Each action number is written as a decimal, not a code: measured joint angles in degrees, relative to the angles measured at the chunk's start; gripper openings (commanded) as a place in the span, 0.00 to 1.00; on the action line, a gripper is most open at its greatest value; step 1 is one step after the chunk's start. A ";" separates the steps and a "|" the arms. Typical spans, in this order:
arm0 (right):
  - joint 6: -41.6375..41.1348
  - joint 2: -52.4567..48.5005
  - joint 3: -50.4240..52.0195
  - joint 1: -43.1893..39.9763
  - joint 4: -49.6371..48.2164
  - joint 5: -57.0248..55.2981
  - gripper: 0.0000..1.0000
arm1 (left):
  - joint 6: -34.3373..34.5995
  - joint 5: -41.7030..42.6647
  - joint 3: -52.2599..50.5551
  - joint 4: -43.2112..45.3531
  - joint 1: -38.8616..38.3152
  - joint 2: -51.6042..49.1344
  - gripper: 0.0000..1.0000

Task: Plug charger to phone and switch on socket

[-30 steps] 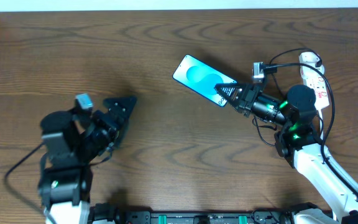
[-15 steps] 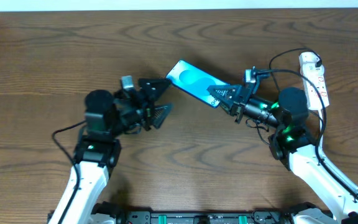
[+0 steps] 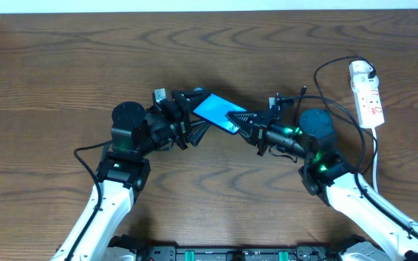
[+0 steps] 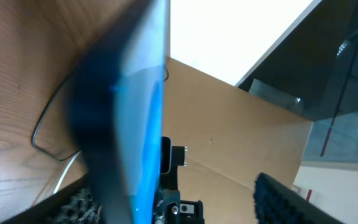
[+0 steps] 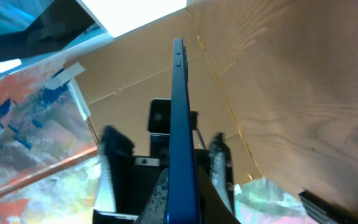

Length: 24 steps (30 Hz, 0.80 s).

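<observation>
The phone (image 3: 212,109), turquoise screen up, is held off the table between both arms. My right gripper (image 3: 242,122) is shut on its right end; in the right wrist view the phone (image 5: 180,112) stands edge-on between the fingers (image 5: 180,193). My left gripper (image 3: 198,112) is open with its fingers spread around the phone's left end; in the left wrist view the phone (image 4: 135,124) lies close to the left finger. The white socket (image 3: 365,94) lies at the far right. The charger's black cable (image 3: 332,64) arcs from the socket's top end; its connector tip is hidden.
Brown wooden table (image 3: 64,65) all round. The right arm's body (image 3: 318,141) lies between the phone and the socket. A white wall edge (image 3: 194,6) runs along the back of the table.
The right gripper carried the phone leftward and toward the front. The left arm swung in from the left and now has its open fingers around the phone's left end.
</observation>
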State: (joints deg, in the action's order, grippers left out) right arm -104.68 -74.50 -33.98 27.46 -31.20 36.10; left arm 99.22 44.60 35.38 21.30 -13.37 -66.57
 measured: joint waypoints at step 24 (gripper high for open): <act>-0.17 0.22 -0.02 2.49 -0.92 -3.17 0.01 | 0.44 0.04 -0.02 -0.55 -0.22 -0.20 0.23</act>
State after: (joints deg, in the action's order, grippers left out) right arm -104.86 -74.28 -34.00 29.95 -32.12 32.93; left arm 99.66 44.64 35.35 20.75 -13.58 -66.76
